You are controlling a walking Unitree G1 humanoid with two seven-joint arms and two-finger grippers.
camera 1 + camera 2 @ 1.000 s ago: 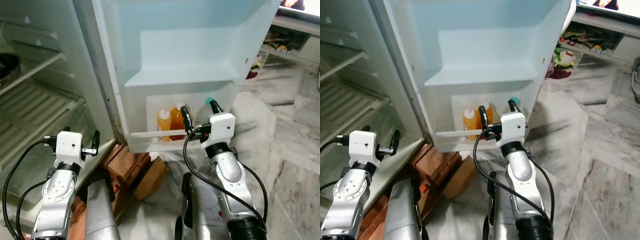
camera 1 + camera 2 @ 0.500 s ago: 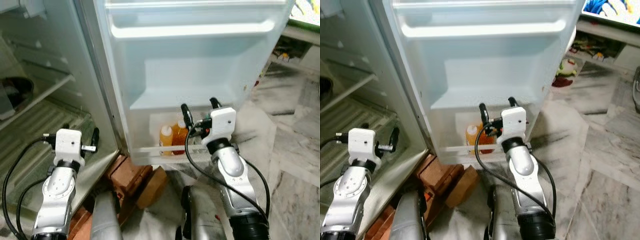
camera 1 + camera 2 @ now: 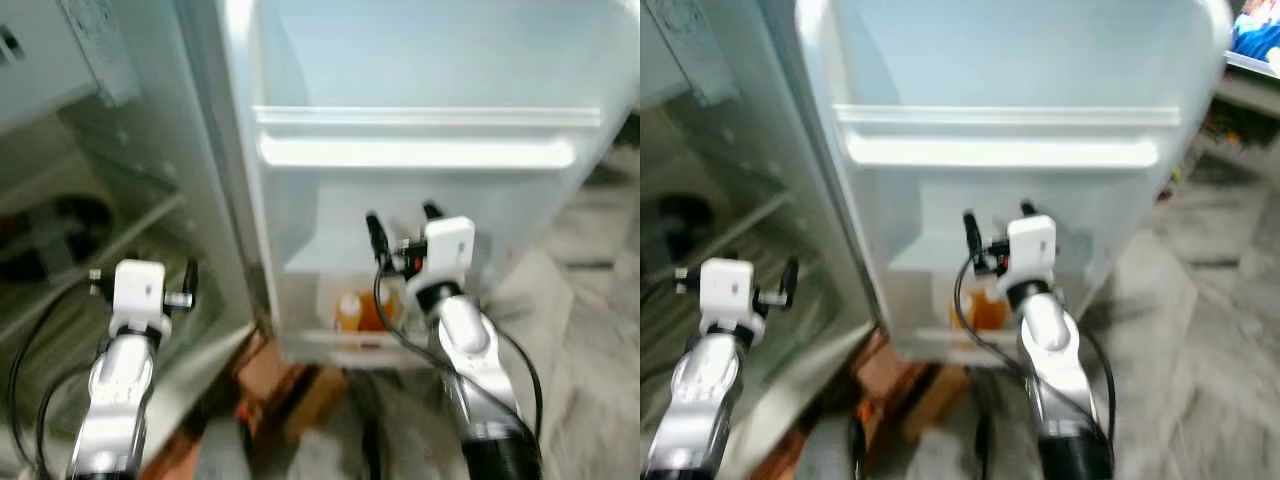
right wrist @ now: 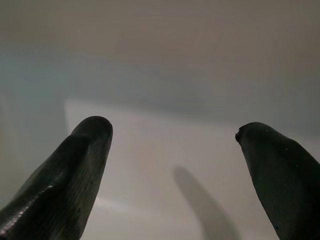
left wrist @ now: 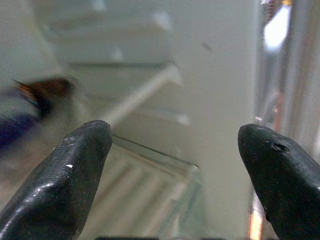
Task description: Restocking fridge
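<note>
A: Where do the arms stand?

B: Both are raised in front of the open fridge. The right claw (image 3: 400, 222) is up at the inside of the fridge door (image 3: 430, 60), its two black fingers spread apart with nothing between them. Its wrist view looks at plain white door plastic, with a finger's shadow falling on it.

A: And the left one?

B: The left claw (image 5: 175, 165) points into the fridge body, fingers also wide apart and empty. Between them the wrist view shows a white wire shelf (image 5: 145, 95) and the glass edge of a lower shelf (image 5: 155, 150). Something dark and blurred sits off to one side; I cannot tell what it is.

A: What is stocked so far?

B: Two orange bottles (image 3: 362, 310) stand in the lowest door pocket, just below and behind the right wrist, behind a white rail (image 3: 340, 340). The long door shelf (image 3: 420, 150) higher up runs across above the right claw.

A: Anything under the fridge?

B: Reddish-brown blocks (image 3: 290, 380) lie on the floor by the door's lower corner. The marble floor (image 3: 590, 330) spreads to the right. The head views are blurred.
</note>
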